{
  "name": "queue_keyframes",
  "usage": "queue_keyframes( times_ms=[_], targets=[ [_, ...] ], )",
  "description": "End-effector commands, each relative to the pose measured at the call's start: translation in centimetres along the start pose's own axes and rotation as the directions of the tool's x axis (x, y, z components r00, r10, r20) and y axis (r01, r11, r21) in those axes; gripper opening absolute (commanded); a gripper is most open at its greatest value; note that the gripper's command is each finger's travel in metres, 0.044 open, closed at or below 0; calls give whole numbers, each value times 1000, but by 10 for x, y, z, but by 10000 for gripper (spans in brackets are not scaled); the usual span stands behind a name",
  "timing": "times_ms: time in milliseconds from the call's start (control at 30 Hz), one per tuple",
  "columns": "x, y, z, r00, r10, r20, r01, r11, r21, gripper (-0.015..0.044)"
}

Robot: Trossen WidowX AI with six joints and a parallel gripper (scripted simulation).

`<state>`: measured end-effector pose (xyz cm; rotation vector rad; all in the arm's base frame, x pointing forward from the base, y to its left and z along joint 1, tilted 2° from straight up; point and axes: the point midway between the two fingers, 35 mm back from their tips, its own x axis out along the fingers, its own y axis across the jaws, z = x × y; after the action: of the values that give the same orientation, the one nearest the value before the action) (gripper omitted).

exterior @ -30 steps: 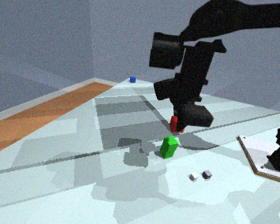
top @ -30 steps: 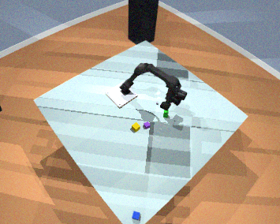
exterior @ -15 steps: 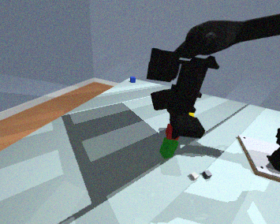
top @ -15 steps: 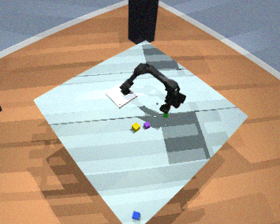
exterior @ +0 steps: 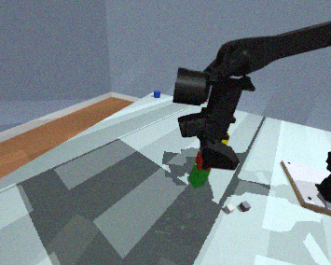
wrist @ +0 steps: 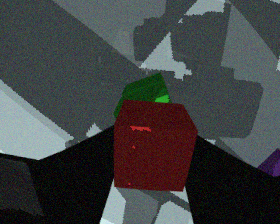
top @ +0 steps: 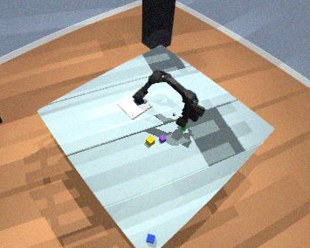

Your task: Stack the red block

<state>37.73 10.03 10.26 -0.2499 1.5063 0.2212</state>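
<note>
The claw (wrist: 153, 163) pinches the red block (wrist: 153, 145) between its fingers, just above the green tower (wrist: 145, 90) mid-desk.

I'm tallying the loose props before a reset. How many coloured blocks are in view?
5. Red block held in the gripper above the green tower; yellow block and purple block side by side nearby; blue block at the far table corner. Two tiny pale cubes aren't counted.
</note>
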Motion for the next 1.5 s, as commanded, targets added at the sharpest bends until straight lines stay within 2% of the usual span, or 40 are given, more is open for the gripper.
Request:
queue_keyframes(
  times_ms=[0,333,900,1467],
  targets=[
    [0,-1,0,1000,-3,1,3,1000,-4,0],
    [-6,0,0,1000,-3,1,3,1000,-4,0],
    [0,0,-1,1000,0,-5,0,1000,0,440],
    [0,0,-1,1000,0,-5,0,1000,0,440]
  ],
)
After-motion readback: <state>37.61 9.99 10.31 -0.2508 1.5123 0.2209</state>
